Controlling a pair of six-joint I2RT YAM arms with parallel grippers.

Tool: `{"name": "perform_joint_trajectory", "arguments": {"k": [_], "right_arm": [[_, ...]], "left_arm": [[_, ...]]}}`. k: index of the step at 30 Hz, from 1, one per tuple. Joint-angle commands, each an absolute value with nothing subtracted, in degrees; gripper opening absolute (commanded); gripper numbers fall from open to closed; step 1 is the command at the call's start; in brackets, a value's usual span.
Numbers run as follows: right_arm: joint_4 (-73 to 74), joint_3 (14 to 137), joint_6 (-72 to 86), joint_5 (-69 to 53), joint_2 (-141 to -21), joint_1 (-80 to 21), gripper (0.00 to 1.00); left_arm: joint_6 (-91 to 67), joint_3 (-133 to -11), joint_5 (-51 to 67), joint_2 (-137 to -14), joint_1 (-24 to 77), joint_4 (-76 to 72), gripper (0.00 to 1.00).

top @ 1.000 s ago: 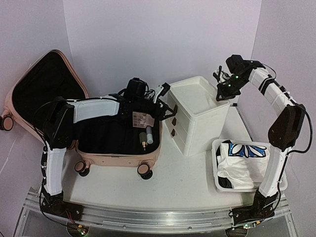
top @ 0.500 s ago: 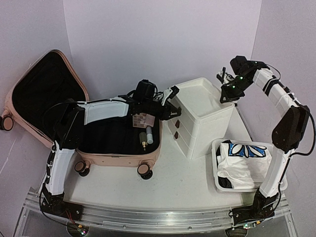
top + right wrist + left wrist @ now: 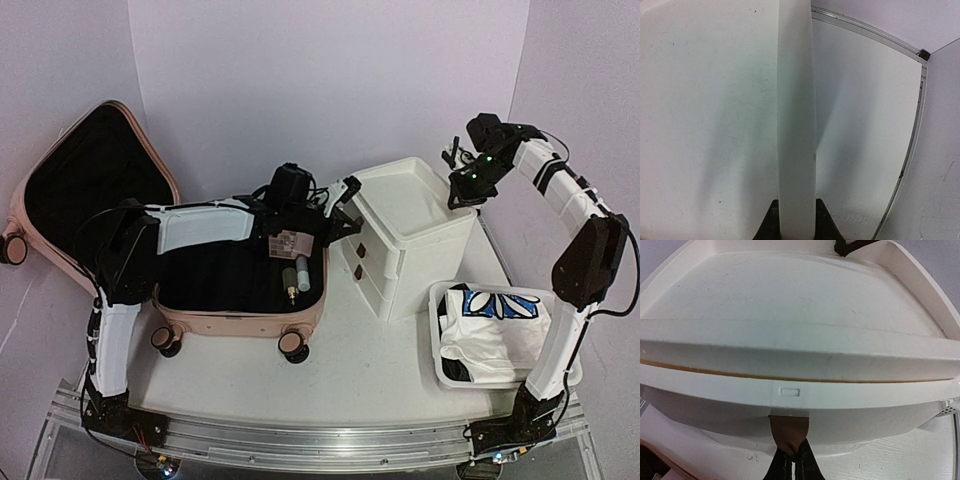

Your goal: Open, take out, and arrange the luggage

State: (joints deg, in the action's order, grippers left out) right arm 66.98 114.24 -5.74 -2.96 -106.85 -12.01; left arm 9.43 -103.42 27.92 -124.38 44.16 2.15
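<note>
The luggage (image 3: pixel 240 300), a pale-pink hard-shell suitcase, lies open at the left with its lid (image 3: pixel 90 190) propped up and its black lining showing. My left gripper (image 3: pixel 350 222) reaches across it to the white drawer unit (image 3: pixel 410 240). In the left wrist view this gripper (image 3: pixel 792 460) is shut on the top brown handle (image 3: pixel 788 430). My right gripper (image 3: pixel 462 192) is at the unit's far right corner. The right wrist view shows it (image 3: pixel 796 210) shut on the unit's white top rim (image 3: pixel 796 125).
A small tube (image 3: pixel 302 275), a thin pen-like item (image 3: pixel 291 287) and a pink makeup palette lie in the suitcase's right end. A white basket (image 3: pixel 438 330) holding folded white and blue clothes stands at the right front. Two lower brown handles (image 3: pixel 355 260) face the suitcase.
My left gripper has closed from wide open onto the top brown handle. The right gripper and the drawer unit shifted slightly right early on, then stayed still.
</note>
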Motion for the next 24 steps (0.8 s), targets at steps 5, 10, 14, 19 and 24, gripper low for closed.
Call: {"name": "perform_joint_trajectory", "arguments": {"k": [5, 10, 14, 19, 24], "right_arm": [[65.67, 112.82, -2.29, -0.43, -103.23, -5.86, 0.0], [65.73, 112.03, -3.01, -0.47, -102.6, -2.99, 0.0], [65.01, 111.44, -4.36, -4.42, -101.94, -2.56, 0.0], [63.63, 110.06, -3.98, -10.12, -101.34, -2.56, 0.0], [63.43, 108.78, -3.34, -11.41, -100.5, -2.56, 0.0]], "left_arm": [[14.33, -93.59, 22.36, -110.8, 43.85, 0.24, 0.0], [15.43, -90.16, 23.93, -108.44, 43.47, 0.25, 0.0], [13.55, -91.06, 26.45, -109.72, 43.46, 0.26, 0.06], [9.18, -93.46, 26.91, -111.09, 43.14, 0.26, 0.46], [1.02, -91.6, 30.28, -107.24, 39.12, 0.61, 0.7]]}}
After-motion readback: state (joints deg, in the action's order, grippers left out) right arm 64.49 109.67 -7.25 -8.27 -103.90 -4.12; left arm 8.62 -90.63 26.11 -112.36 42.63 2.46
